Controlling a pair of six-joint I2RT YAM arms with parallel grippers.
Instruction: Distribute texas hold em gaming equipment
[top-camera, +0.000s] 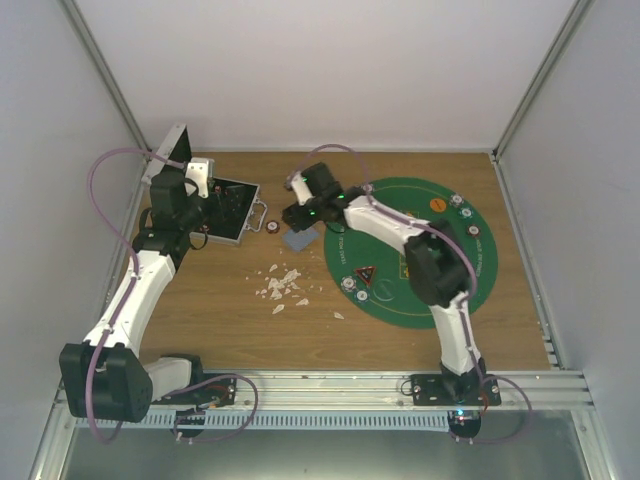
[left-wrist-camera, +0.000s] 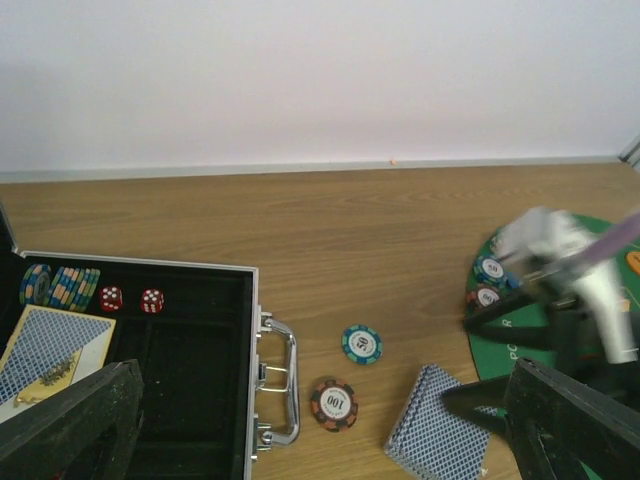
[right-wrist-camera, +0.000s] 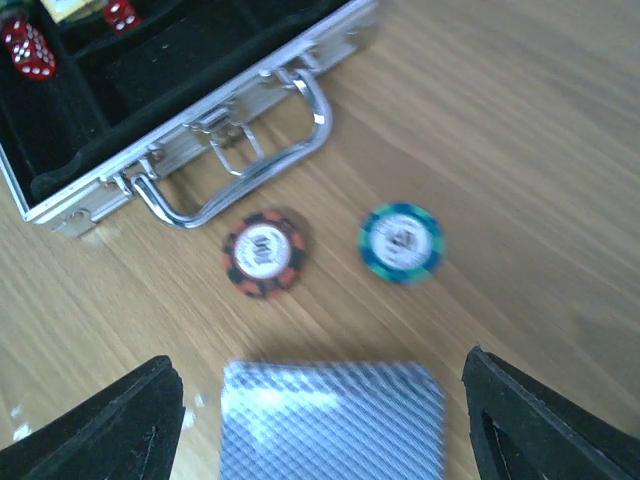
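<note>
The right claw (right-wrist-camera: 325, 405) is hanging wide open over the deck of cards (right-wrist-camera: 335, 430), low in its own view, holding nothing. To lift the deck well, it should be going straight down, one finger on each side, then squeezing softly so no cards slip. The left claw (left-wrist-camera: 320, 440) is gaping wide and empty too. The case (left-wrist-camera: 255, 350), on the left, is holding striped chips (left-wrist-camera: 60, 285), two red dice (left-wrist-camera: 130, 298) and more cards (left-wrist-camera: 50, 350). Two loose chips (left-wrist-camera: 333, 403) are lying just beside it.
</note>
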